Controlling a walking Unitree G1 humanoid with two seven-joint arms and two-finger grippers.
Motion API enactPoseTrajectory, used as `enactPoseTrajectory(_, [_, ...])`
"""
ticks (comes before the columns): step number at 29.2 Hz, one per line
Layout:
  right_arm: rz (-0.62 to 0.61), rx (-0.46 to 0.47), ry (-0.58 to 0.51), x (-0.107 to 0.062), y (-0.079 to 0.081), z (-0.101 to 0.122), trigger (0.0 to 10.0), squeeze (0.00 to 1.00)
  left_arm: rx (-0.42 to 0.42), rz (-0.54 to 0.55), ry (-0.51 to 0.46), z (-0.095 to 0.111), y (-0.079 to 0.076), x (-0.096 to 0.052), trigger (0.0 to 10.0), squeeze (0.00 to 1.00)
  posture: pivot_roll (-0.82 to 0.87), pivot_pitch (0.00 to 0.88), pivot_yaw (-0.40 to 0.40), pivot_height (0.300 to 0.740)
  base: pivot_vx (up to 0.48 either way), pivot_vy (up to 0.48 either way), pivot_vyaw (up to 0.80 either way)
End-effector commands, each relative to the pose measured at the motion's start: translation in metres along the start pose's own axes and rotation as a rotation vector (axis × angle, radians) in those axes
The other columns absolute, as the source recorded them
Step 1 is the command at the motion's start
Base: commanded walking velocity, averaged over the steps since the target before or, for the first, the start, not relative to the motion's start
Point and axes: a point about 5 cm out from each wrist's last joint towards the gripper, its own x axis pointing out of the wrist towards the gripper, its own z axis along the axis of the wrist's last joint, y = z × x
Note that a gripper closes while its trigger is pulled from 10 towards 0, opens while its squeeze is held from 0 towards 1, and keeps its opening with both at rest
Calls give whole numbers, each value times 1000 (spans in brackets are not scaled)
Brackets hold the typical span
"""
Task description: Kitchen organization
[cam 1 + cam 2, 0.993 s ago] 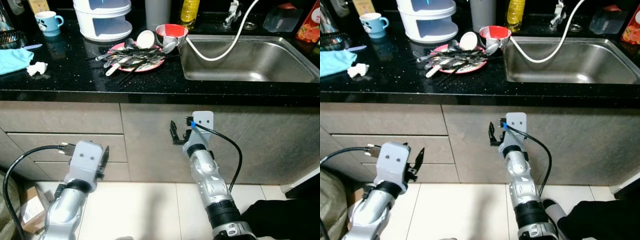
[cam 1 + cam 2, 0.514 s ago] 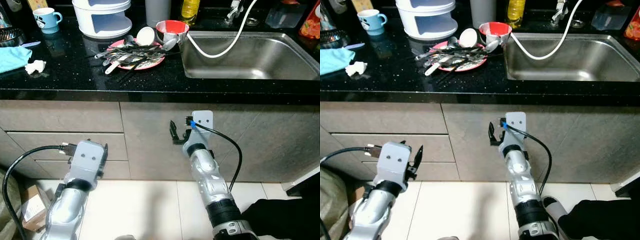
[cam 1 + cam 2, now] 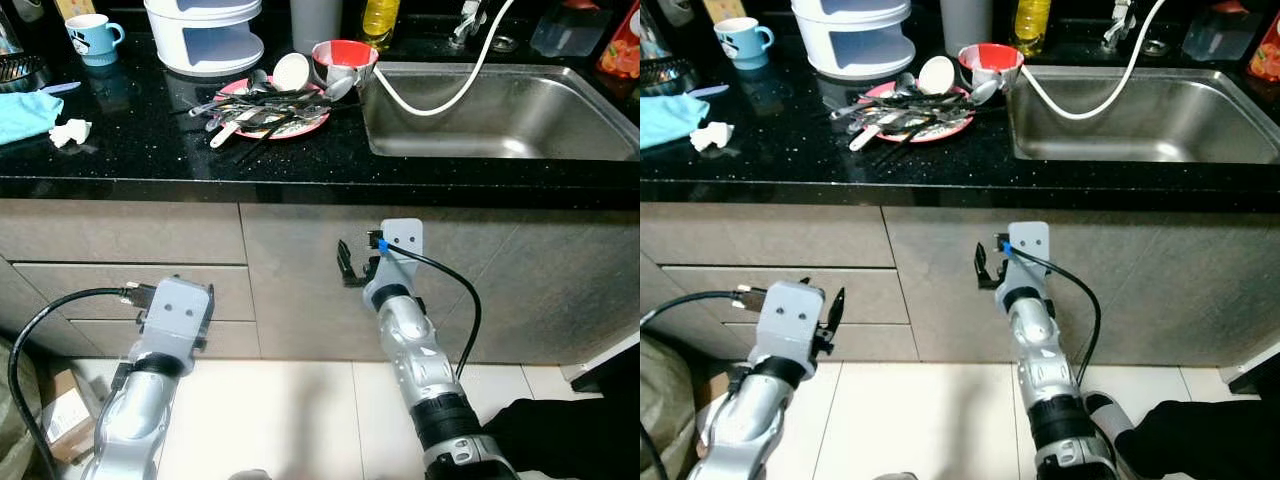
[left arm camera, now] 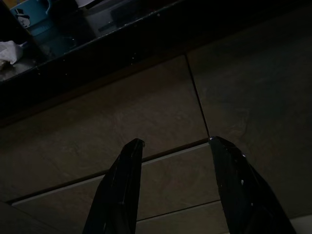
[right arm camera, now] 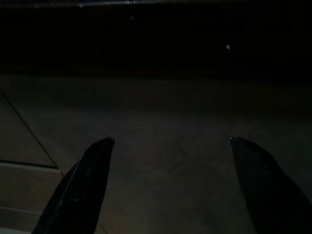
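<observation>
Nearest to me, both of my silver arms reach forward below the counter, above a pale tiled floor [image 3: 290, 410]. My left gripper [image 4: 175, 144] hangs in front of the grey drawer fronts [image 3: 120, 290], its two black fingers spread apart with nothing between them. My right gripper [image 5: 170, 141] is raised close to the grey cabinet door [image 3: 300, 280] under the sink, fingers wide apart and holding nothing; I cannot tell whether they touch the door.

Above the cabinets runs a black speckled countertop [image 3: 130, 150]. On it, just left of the steel sink [image 3: 500, 110], sits a pink plate [image 3: 270, 110] piled with tangled cutlery [image 3: 245, 115]. A red bowl [image 3: 343, 62] stands at the plate's far right edge, beside the sink rim. A white hose [image 3: 440, 95] loops into the basin.

Farther left lie a crumpled tissue [image 3: 70, 132] and a light blue cloth [image 3: 25, 110]. At the back stand a blue mug [image 3: 92, 36], a white stacked container [image 3: 205, 35] and a yellow bottle [image 3: 380, 20]
</observation>
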Motion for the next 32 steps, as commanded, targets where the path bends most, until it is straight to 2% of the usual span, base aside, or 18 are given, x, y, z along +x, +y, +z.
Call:
enactPoseTrajectory(1, [0,2,12,0,0,-4,10000,0,9,8,19,-6,-1,-1,10000,0,211,37,-10,740,0,0,0])
enactPoseTrajectory(7, [3,2,12,0,1,-4,10000,0,30,8,11,-6,0,0,10000,0,212,34,-7,740,0,0,0])
enactPoseTrajectory(19, [-2,11,10,1,1,-3,10000,0,21,33,14,-6,4,2,10000,0,236,56,-5,740,0,0,0])
enactPoseTrajectory(25, [-15,63,27,3,0,-4,10000,0,22,39,12,-5,6,5,10000,0,241,61,-9,740,0,0,0])
enactPoseTrajectory(32, [3,138,121,7,19,-3,10000,0,23,45,12,-5,8,6,10000,0,241,73,-6,740,0,0,0])
